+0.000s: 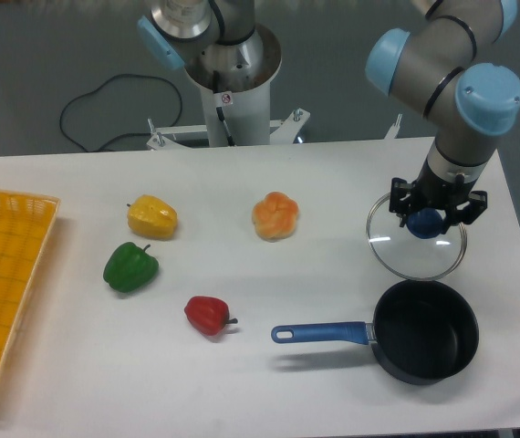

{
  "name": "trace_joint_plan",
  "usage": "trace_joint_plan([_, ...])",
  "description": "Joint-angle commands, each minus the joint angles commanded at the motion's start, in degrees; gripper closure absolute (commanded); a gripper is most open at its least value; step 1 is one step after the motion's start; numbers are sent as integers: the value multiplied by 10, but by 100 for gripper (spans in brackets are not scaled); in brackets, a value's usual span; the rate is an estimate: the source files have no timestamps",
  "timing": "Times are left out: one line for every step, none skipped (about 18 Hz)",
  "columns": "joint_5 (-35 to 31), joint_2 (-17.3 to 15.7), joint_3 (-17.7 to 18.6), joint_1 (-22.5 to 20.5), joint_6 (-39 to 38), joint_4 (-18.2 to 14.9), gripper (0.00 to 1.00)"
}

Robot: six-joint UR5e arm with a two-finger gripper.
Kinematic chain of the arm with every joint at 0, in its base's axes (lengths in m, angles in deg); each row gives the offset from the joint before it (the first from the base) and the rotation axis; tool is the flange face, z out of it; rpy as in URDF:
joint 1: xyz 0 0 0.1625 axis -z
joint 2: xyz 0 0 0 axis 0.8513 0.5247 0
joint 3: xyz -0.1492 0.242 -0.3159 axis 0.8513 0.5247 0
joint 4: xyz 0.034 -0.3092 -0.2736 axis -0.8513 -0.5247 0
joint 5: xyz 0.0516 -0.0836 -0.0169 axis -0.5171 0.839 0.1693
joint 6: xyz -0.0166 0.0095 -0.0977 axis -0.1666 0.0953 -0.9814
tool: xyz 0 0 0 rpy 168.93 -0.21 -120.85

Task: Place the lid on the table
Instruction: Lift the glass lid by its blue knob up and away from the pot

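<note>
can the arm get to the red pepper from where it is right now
Probably not yet: the end effector is shut on the lid. The path to the red pepper looks open otherwise.

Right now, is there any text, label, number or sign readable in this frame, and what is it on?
No words or numbers can be read.
Small round red-ringed sticker on the robot base: a sign, too small to make out.
Lid, pan, basket: no markings visible.
</note>
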Motion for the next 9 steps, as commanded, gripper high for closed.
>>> trace_joint_plan([0,-2,5,-3,10,1,59])
trace_joint_plan([0,-6,9,-7,16,1,59])
trace_joint_plan([1,-11,16,-13,24,1,59])
trace_joint_plan([3,-12,24,-21,37,2,59])
trace_joint_plan([2,-16,25,-26,51,2,59])
trace_joint_plan([3,-20,27,-32,61,2,59])
trace_joint_plan([4,-25,30,-40,69,2,59])
trace_joint_plan([4,-25,32,-45,77,2,59])
trace_joint_plan([4,-26,33,-47,84,2,59])
